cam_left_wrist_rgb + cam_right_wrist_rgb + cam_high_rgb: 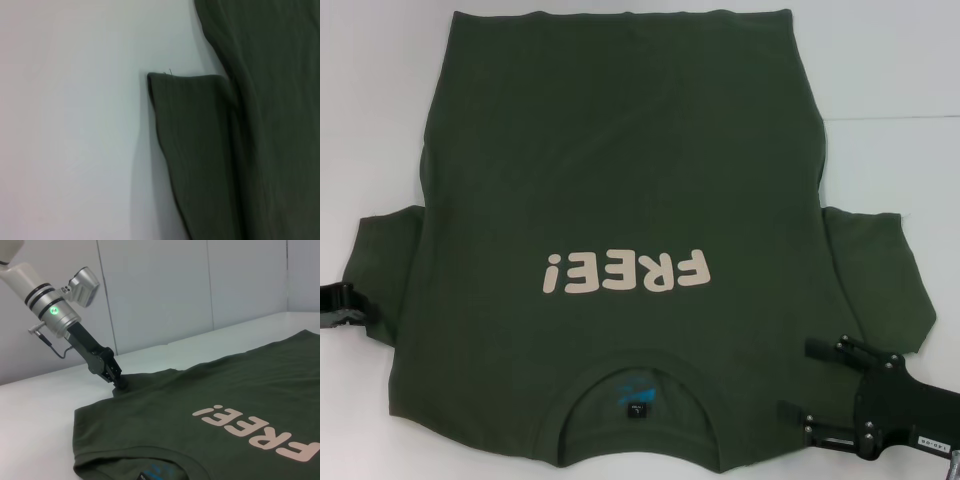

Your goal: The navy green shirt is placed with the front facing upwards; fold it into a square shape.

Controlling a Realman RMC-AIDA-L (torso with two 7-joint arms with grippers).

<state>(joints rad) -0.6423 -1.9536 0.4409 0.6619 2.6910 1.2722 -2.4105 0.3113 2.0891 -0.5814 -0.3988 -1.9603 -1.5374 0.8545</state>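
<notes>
- The shirt (620, 200) lies flat, front up, on the white bench (900, 90), collar (638, 385) nearest the robot, hem farthest, so its long axis runs straight away from the robot.
- The left pincer (365, 305) sits at the outer edge of the left sleeve (385, 270); in the right wrist view its tip meets the cloth there, but whether it is clenched on the fabric cannot be told.
- The right pincer (807, 385) rests over the shoulder area just beside the right sleeve (880, 280), fingers spread apart, grasping nothing.
- Judged from this, the sleeves come first: each sleeve lies right at its own pincer, and the shirt's body lies inward between the two.
</notes>
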